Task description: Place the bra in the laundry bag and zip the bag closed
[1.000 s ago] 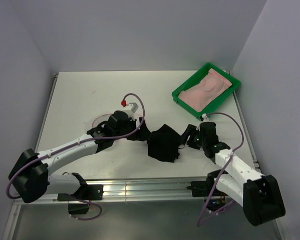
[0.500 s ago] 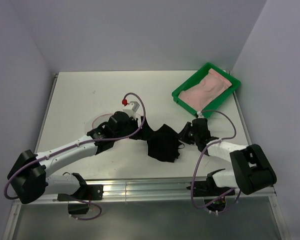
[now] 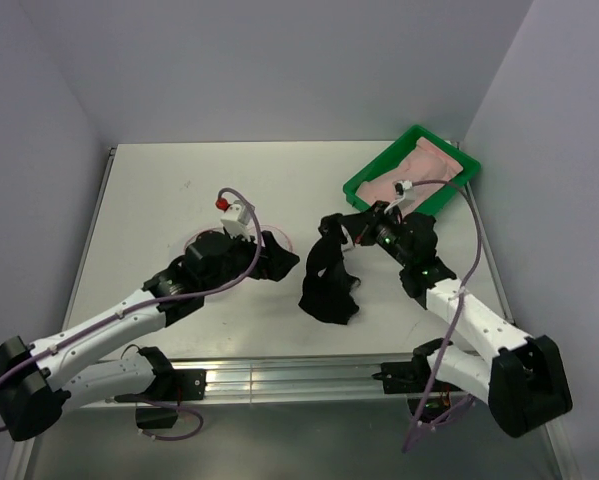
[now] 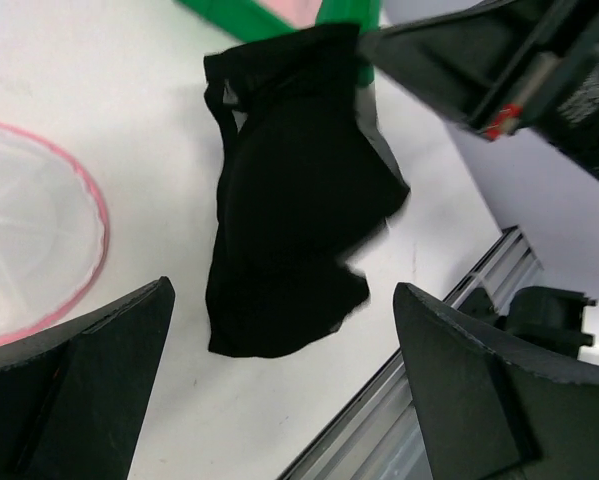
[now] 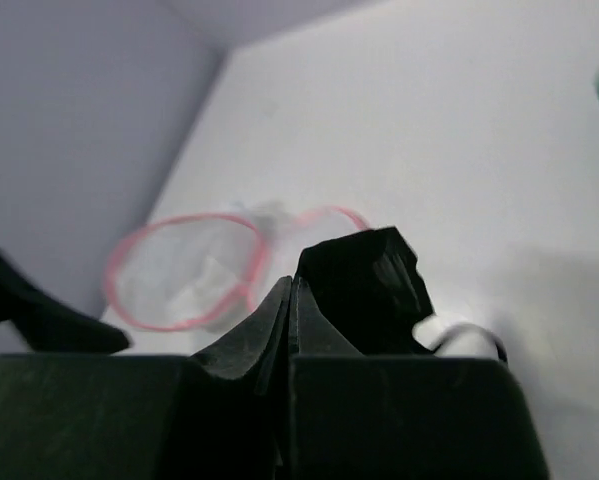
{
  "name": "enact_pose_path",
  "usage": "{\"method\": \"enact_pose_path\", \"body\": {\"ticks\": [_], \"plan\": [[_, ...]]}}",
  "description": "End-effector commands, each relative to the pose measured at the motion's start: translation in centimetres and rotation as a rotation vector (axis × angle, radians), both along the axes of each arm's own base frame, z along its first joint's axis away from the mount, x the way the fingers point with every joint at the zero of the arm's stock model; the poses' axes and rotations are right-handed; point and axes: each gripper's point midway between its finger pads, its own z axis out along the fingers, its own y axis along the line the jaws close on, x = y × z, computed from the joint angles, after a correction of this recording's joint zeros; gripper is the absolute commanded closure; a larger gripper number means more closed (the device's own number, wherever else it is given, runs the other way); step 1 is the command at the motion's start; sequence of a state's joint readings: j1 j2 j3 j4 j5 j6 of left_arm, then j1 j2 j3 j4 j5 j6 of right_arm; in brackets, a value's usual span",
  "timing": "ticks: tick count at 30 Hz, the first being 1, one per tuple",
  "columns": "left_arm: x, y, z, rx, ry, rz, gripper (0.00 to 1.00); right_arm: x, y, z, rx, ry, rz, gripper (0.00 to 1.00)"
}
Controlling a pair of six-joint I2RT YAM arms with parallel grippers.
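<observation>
Bra (image 3: 329, 288): black, crumpled, hanging in a long fold, near the laundry bag (image 4: 34, 225) but apart from it
Right gripper (image 3: 335, 226): fully closed, pinching bra's top end
Left gripper (image 4: 281, 290): spread wide, holding nothing
Laundry bag: white mesh, pink rim

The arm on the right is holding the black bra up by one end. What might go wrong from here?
1. The right gripper pinches only one end of the black bra, and the rest trails on the table, so it might slip free or drag.
2. The laundry bag lies flat, and the left gripper is open near it, holding nothing. Pushing the bra in could shove the bag away.
</observation>
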State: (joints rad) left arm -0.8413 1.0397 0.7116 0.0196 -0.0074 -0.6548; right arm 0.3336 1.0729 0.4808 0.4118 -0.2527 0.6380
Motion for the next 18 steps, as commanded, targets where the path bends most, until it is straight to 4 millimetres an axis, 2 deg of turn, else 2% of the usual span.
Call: {"method": "enact_pose_path", "body": {"ticks": [1,3,4,10,14,18], "plan": [[0.2,0.6,3.0,-0.051,-0.114,0.012,0.01,-1.9,2.3,8.9,0.027,-0.264,0.18,1.0],[0.0,0.7,3.6,-0.059,-0.135,0.002,0.01,-3.1,2.7,10.8,0.043,-0.308,0.233,1.0],[-0.1,0.8,4.2,-0.064,-0.156,-0.004,0.01,-3.8,2.8,12.7,0.056,-0.352,0.249,1.0],[-0.4,0.9,6.2,-0.093,-0.242,-0.027,0.01,-7.4,3.5,18.2,0.079,-0.47,0.381,1.0],[-1.0,0.2,7.0,-0.125,-0.285,-0.085,0.01,-8.9,4.0,20.5,0.108,-0.506,0.451,1.0],[-0.6,0.6,6.8,-0.109,-0.333,-0.064,0.01,-10.4,4.7,22.3,0.134,-0.528,0.542,1.0]]}}
